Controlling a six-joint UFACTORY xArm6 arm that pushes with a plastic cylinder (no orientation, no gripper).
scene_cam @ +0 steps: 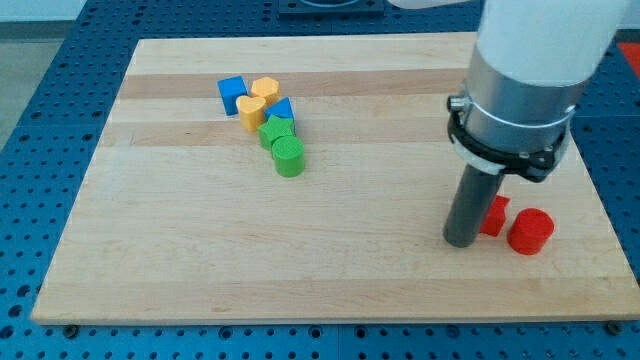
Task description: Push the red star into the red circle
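Note:
The red star (493, 217) lies on the wooden board near the view's lower right, partly hidden behind my rod. The red circle, a short red cylinder (530, 231), stands just to the star's right and slightly lower, a small gap between them. My tip (461, 241) rests on the board right at the star's left side, touching or nearly touching it. The star sits between my tip and the red circle.
A cluster of blocks sits at the upper left of the board (200, 260): a blue cube (232, 94), a yellow block (265, 89), a yellow heart-like block (251, 111), a blue block (283, 108), a green star (276, 130) and a green cylinder (289, 157). The board's right edge is near the red circle.

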